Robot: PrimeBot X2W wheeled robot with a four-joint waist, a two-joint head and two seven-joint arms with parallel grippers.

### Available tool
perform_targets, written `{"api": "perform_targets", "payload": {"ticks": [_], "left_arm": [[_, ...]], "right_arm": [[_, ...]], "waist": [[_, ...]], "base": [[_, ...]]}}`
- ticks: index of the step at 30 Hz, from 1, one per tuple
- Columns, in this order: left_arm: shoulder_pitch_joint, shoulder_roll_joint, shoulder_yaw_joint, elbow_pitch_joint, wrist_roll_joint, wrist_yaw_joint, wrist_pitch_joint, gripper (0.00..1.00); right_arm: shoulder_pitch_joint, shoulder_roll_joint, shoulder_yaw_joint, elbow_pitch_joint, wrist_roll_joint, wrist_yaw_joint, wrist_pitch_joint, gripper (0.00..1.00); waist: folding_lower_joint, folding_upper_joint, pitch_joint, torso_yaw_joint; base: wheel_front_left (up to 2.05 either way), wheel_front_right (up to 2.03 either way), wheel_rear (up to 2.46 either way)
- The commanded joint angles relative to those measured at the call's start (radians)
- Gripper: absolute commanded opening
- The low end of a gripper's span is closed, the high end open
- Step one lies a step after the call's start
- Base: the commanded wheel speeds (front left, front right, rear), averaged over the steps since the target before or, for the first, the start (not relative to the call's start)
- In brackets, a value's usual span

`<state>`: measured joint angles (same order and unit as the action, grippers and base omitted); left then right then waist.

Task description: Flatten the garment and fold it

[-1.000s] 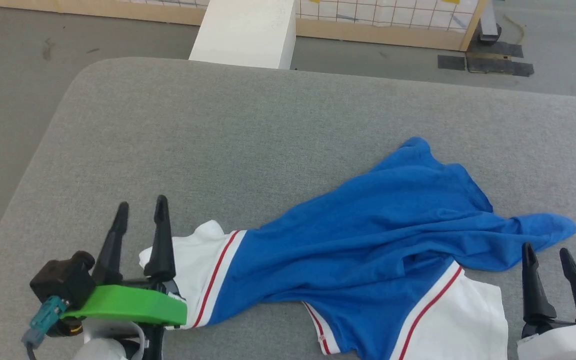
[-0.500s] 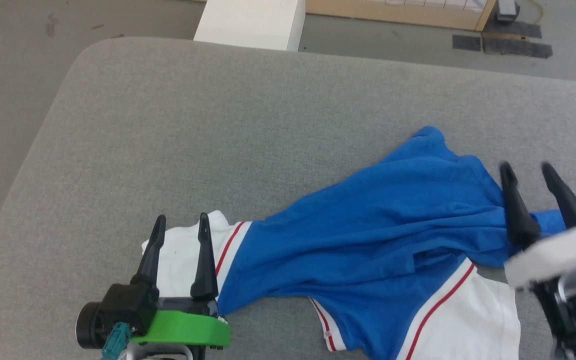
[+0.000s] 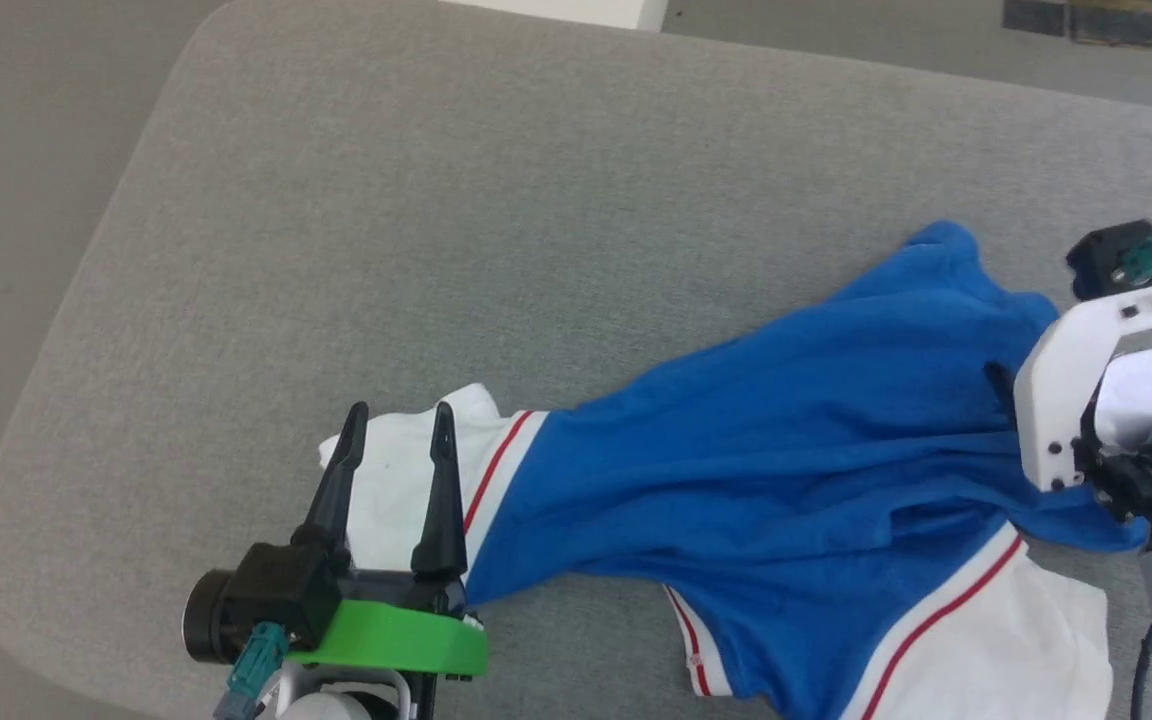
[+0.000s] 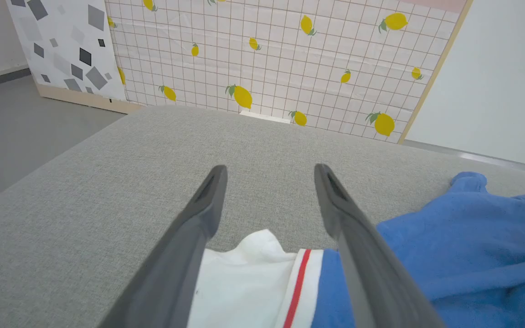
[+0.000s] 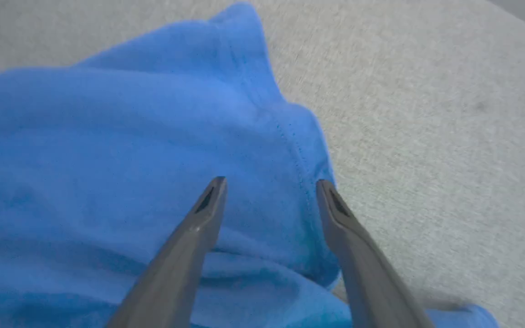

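Observation:
The garment point(image 3: 756, 450), royal blue with white red-striped sleeves, lies crumpled on the grey padded table point(image 3: 436, 200). My left gripper point(image 3: 398, 420) is open at the lower left, its fingers straddling the white left sleeve point(image 3: 386, 500) just above it. The left wrist view shows that sleeve point(image 4: 244, 282) between the two fingers, with blue cloth point(image 4: 472, 255) to the right. My right gripper point(image 5: 269, 187) is open and points down over the blue hem edge point(image 5: 299, 150). In the head view its white wrist bracket point(image 3: 1076, 390) hides most of the fingers. A second white sleeve point(image 3: 996, 640) lies at the bottom right.
The table's rounded left edge point(image 3: 86, 300) drops to grey floor point(image 3: 16, 150). Bare grey table surface stretches behind and left of the garment. A lemon-patterned panel point(image 4: 290, 54) and a white wall point(image 4: 495, 82) stand beyond the far edge.
The head camera has tilted down and shifted. My right gripper sank and swung from the lower right over the blue hem, turning downward. My left gripper lowered over the white sleeve.

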<state>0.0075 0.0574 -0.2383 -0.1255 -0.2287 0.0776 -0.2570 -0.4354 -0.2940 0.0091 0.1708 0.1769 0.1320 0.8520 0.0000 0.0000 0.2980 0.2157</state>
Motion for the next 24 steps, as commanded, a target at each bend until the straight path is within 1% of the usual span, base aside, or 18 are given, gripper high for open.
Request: {"api": "perform_targets", "payload": {"ticks": [1,3,4,5,6,10,12,15,17,20,24], "left_arm": [[-0.020,-0.005,0.001,0.004,0.006,-0.009,-0.005,1.00],[-0.021,-0.006,0.000,0.005,0.006,-0.011,-0.005,1.00],[-0.022,-0.006,-0.002,0.007,0.006,-0.013,-0.005,1.00],[-0.022,-0.006,-0.004,0.008,0.004,-0.013,-0.005,1.00],[-0.022,-0.007,-0.006,0.009,0.002,-0.013,-0.005,1.00],[-0.023,-0.007,-0.013,0.015,-0.006,-0.011,-0.005,1.00],[-0.024,-0.007,-0.019,0.017,-0.008,-0.011,-0.005,1.00],[-0.032,-0.007,-0.035,0.016,-0.015,-0.011,-0.005,1.00],[-0.037,-0.007,-0.048,0.014,-0.024,-0.008,-0.005,1.00],[-0.041,-0.007,-0.069,0.016,-0.037,-0.001,-0.005,1.00],[-0.044,-0.007,-0.088,0.025,-0.050,0.003,-0.005,1.00]], "right_arm": [[-0.012,-0.013,0.022,0.027,0.006,-0.001,0.020,1.00],[-0.007,-0.022,0.038,0.065,0.017,-0.001,0.043,1.00],[-0.004,-0.028,0.047,0.083,0.020,-0.001,0.050,0.67],[-0.004,-0.032,0.051,0.096,0.023,-0.001,0.045,0.41],[-0.006,-0.036,0.058,0.102,0.024,-0.001,0.035,0.00],[-0.037,-0.062,0.106,0.098,0.035,-0.001,-0.039,0.00],[-0.074,-0.087,0.156,0.085,0.039,-0.001,-0.077,0.00],[-0.166,-0.128,0.224,0.077,0.031,-0.001,-0.142,0.00],[-0.241,-0.144,0.269,0.085,0.021,-0.001,-0.192,0.00],[-0.353,-0.144,0.326,0.121,0.008,-0.001,-0.266,0.00],[-0.456,-0.111,0.362,0.230,-0.015,-0.001,-0.362,0.00]], "waist": [[0.0000,0.0000,0.021,0.031],[0.0000,0.0000,0.022,0.040],[0.0000,0.0000,0.021,0.044],[0.0000,0.0000,0.020,0.049],[0.0000,0.0000,0.020,0.051],[0.0000,0.0000,0.009,0.062],[0.0000,0.0000,0.006,0.071],[0.0000,0.0000,0.012,0.094],[0.0000,0.0000,0.020,0.109],[0.0000,0.0000,0.033,0.137],[0.0000,0.0000,0.045,0.175]], "base": [[0.00,0.00,0.00],[0.00,0.00,0.00],[0.00,0.00,0.00],[0.00,0.00,0.00],[0.00,0.00,0.00],[0.00,0.00,0.00],[0.00,0.00,0.00],[0.00,0.00,0.00],[0.00,0.00,0.00],[0.00,0.00,0.00],[0.00,0.00,0.00]]}}
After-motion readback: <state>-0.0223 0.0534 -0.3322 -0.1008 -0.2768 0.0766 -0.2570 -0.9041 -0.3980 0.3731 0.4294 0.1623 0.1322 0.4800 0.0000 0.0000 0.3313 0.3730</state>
